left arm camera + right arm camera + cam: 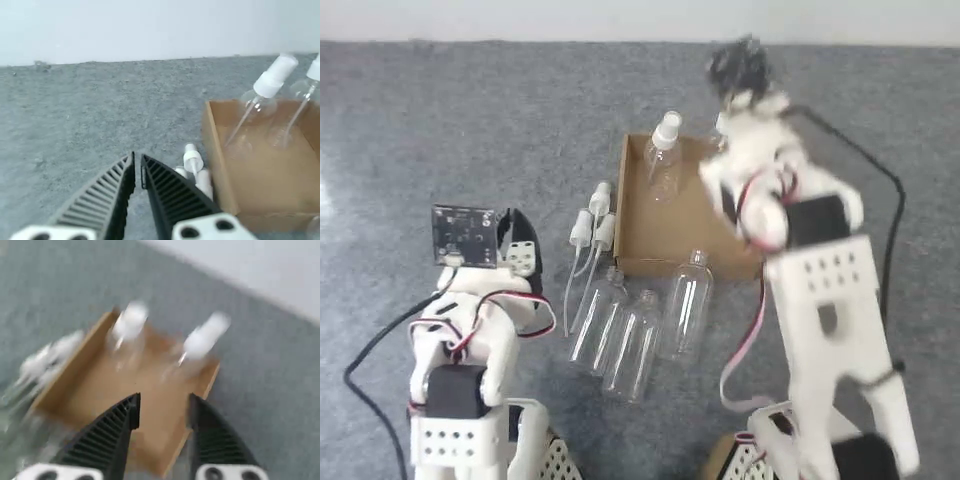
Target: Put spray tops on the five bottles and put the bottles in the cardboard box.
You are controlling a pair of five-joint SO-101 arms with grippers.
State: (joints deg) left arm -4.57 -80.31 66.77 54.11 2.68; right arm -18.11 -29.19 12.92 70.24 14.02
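The right claw (163, 407) hangs open and empty above the cardboard box (95, 385), where two capped bottles (127, 325) stand. The left claw (137, 167) is closed on nothing, near the loose spray tops (192, 162).

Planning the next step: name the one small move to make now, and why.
Probably open the left end effector and lower it onto one of the three loose spray tops beside the cardboard box. Its jaws are shut and empty, two capped bottles stand in the box, and three uncapped bottles lie outside it.
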